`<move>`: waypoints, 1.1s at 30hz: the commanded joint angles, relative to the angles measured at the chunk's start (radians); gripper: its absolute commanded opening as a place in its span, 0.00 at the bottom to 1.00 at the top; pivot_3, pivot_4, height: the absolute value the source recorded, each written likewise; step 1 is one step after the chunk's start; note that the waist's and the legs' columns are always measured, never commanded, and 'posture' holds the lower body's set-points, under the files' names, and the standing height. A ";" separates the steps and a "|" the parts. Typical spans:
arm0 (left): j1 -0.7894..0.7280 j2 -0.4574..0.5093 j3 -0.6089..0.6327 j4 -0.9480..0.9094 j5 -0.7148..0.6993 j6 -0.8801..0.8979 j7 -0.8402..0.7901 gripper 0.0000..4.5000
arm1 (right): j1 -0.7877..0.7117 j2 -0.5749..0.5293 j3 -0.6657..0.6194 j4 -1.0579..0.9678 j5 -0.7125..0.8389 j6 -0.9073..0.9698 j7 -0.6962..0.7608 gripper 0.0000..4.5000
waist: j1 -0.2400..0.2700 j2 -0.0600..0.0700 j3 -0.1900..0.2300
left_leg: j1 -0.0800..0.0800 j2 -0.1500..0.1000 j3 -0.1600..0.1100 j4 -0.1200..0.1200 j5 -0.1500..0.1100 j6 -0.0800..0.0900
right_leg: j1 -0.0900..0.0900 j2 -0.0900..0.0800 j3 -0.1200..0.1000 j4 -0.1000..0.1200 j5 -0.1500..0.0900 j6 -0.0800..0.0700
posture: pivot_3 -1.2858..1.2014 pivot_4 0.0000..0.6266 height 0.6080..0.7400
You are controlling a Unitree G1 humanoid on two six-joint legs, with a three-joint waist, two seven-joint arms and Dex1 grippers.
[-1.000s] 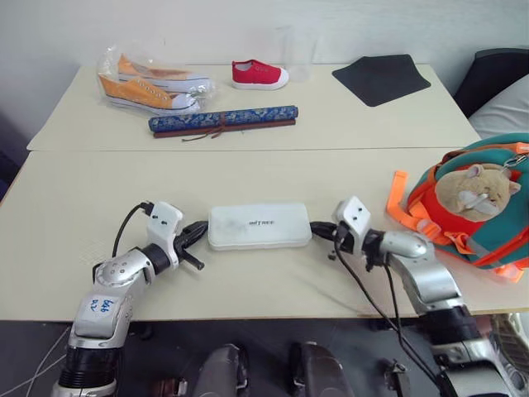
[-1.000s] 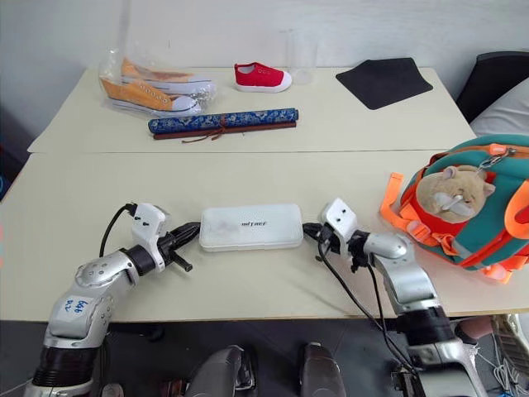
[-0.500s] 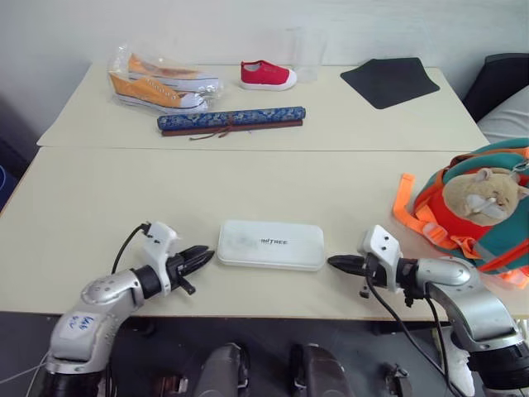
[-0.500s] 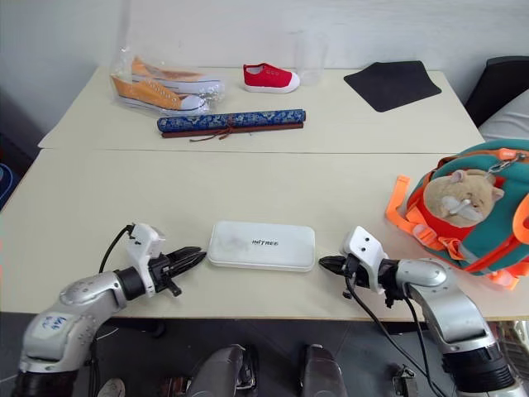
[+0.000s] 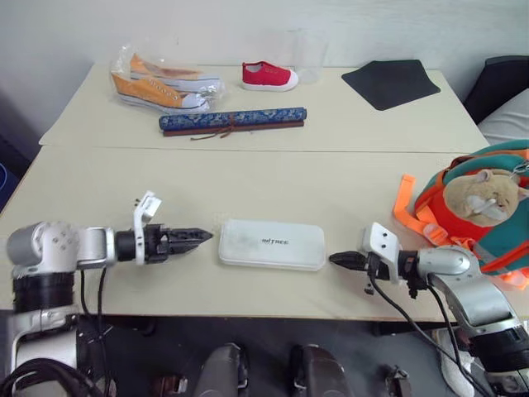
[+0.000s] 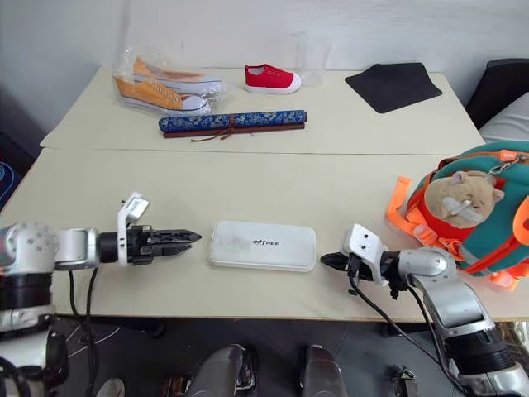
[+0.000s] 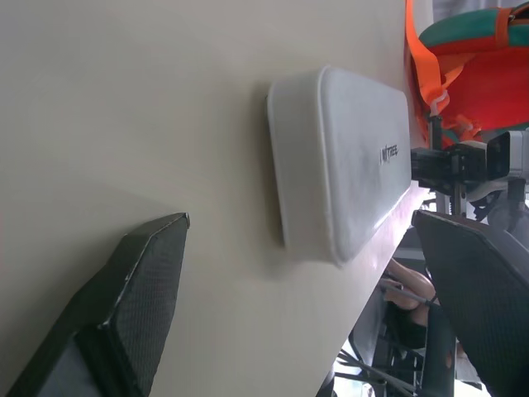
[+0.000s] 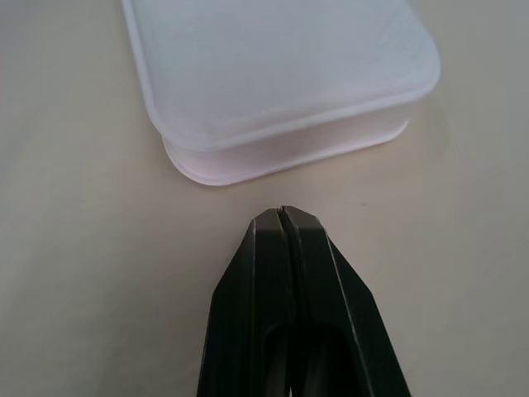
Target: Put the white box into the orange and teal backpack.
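Note:
The white box (image 5: 272,244) lies flat near the table's front edge, lettering up. Just off its left end, my left gripper (image 5: 202,237) points level at it without touching. In the left wrist view its fingers (image 7: 132,314) stand wide apart, open, with the box (image 7: 347,157) ahead of them. A short gap off the box's right end is my right gripper (image 5: 335,260), shut and empty, and its closed tip (image 8: 281,212) faces the box's corner (image 8: 281,74). The orange and teal backpack (image 5: 501,152) with a plush hamster (image 5: 488,194) sits at the right edge.
On the far table are orange sneakers in a clear bag (image 5: 157,83), a red shoe (image 5: 269,75), a long blue patterned roll (image 5: 232,120), a clear cup (image 5: 307,54) and a black mat (image 5: 389,81). An orange strap (image 5: 405,207) trails from the backpack toward the box.
My left gripper has opened and rolled, its arm swinging out to the left. My right gripper has drawn back from the box's right end. The camera has shifted slightly.

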 commanded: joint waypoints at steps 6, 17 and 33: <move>-0.058 -0.092 -0.137 0.094 -0.025 0.009 0.067 1.00 | -0.073 0.051 0.060 0.027 -0.042 0.045 -0.036 0.00 | -0.001 0.000 0.000 | 0.002 0.000 0.000 0.000 0.000 -0.001 | 0.001 0.000 0.000 0.000 0.000 0.000 | 0.52 0.24 1.00; -0.085 -0.204 -0.071 0.129 -0.090 0.009 0.145 0.87 | -0.065 0.096 0.068 -0.042 -0.028 0.086 -0.051 0.00 | 0.018 -0.002 -0.003 | 0.002 0.000 0.000 0.002 0.000 -0.001 | 0.002 0.000 0.001 0.000 0.000 0.000 | 0.52 0.24 1.00; 0.048 -0.182 -0.033 -0.142 -0.168 -0.158 -0.001 0.31 | 0.161 -0.011 -0.104 -0.158 0.030 0.099 -0.078 0.00 | 0.024 -0.003 -0.003 | 0.000 0.000 -0.001 0.001 -0.001 -0.002 | 0.001 0.000 0.000 -0.002 0.000 0.000 | 0.52 0.24 1.00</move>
